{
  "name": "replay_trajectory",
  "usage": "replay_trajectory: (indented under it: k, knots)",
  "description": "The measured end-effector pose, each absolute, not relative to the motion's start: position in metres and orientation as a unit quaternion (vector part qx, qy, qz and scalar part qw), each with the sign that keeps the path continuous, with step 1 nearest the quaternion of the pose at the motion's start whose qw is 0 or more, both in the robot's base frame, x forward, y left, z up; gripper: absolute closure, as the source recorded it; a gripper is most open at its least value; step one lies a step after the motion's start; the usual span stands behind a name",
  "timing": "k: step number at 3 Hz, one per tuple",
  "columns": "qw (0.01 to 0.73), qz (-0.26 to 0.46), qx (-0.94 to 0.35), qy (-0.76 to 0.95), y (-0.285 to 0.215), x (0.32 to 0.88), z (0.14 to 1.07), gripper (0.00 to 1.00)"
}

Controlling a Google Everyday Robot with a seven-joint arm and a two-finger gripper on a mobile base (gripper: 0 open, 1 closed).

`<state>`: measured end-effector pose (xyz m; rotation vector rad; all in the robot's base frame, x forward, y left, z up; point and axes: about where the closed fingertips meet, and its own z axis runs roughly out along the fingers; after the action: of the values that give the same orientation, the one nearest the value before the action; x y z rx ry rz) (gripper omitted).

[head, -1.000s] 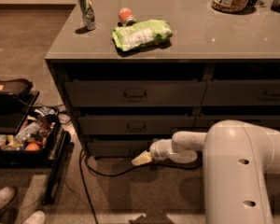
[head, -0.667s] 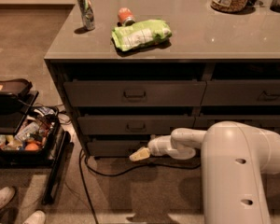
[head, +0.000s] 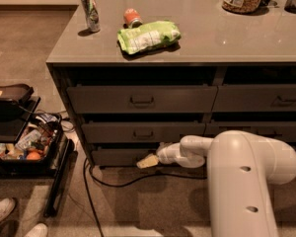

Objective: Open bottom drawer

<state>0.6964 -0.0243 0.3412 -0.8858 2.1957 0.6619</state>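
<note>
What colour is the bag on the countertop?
Light green and white bag, camera view; the hand is low at the bottom drawer front.

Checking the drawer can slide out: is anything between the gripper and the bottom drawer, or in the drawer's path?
Nothing visible separates the gripper, low near the floor, from the front of the bottom drawer. A black cable loops on the floor just ahead of that drawer; it lies flat, so probably below the drawer's path.

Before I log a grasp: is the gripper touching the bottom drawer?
Cannot tell. The camera view shows the gripper in front of the bottom drawer, near its middle, but neither contact nor a gap shows plainly.
</note>
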Motion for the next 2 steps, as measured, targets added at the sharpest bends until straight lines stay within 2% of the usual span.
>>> replay_trajectory:
  k: [2]
  knots:
    - [0.332,0.274,-0.322,0.843,-0.0208,0.7062,0.3217,0.0]
